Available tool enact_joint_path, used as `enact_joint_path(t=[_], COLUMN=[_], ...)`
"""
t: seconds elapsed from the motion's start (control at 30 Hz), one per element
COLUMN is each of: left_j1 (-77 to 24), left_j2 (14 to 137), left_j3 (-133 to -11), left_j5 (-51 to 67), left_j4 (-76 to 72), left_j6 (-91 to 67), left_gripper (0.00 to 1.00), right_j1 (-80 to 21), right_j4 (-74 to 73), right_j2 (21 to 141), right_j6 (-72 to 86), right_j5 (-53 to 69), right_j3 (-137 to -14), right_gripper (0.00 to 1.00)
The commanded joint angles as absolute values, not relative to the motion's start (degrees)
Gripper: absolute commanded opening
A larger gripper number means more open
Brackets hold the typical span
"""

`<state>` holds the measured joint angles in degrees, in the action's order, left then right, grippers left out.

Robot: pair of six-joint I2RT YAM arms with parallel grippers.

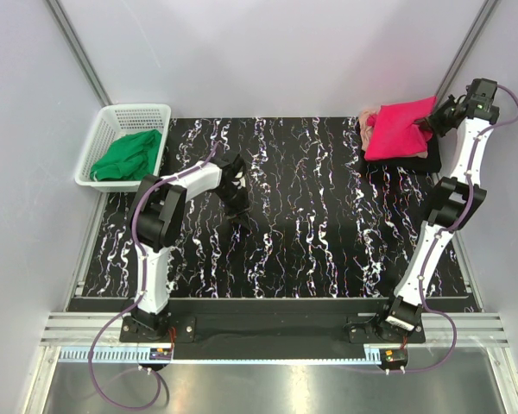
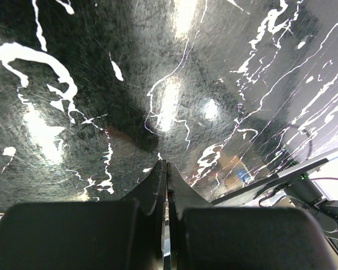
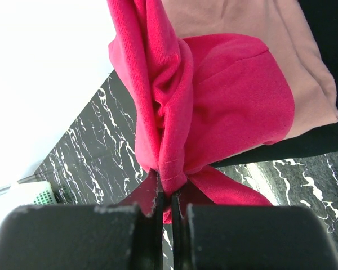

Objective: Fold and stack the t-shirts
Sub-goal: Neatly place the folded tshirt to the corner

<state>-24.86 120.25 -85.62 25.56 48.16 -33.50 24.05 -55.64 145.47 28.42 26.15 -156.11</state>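
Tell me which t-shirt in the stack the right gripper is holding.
The crimson-pink t-shirt on top: the right gripper pinches a fold of it. The salmon-pink t-shirt and black t-shirt lie beneath, ungripped.

No writing, label, brand, number or sign is showing legibly in any of the three views.
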Motion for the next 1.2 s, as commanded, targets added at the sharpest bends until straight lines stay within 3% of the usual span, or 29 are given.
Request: enact_joint_path(t=[0.0,0.6,1.03,1.07,1.13,1.17], left_j1=[-25.05,-25.05,-25.05,-25.14,-25.05,-25.05], left_j2=[117.86,117.95,117.33,117.33,117.51,117.6], left_j3=[-86.57,-85.69,-84.38,-84.29,-84.37,-84.46], left_j5=[27.16,27.16,26.63,26.63,26.89,26.89], left_j4=[47.64,47.64,47.64,47.64,47.72,47.64], left_j6=[-33.66,-33.13,-32.7,-32.78,-32.87,-32.87], left_gripper=[0.02,0.02,0.01,0.01,0.01,0.01], right_j1=[26.46,27.25,27.25,27.25,27.25,27.25], right_j4=[-53.0,-53.09,-55.98,-56.68,-56.95,-57.04], right_j2=[140.01,137.37,145.45,145.63,145.55,145.46], right_j6=[30.41,30.41,28.66,28.22,27.69,27.25], right_j5=[25.57,26.63,29.88,29.53,29.71,30.66], right_j3=[-159.61,-158.47,-153.28,-152.59,-151.88,-151.61], right_gripper=[0.0,0.0,0.0,0.02,0.27,0.24])
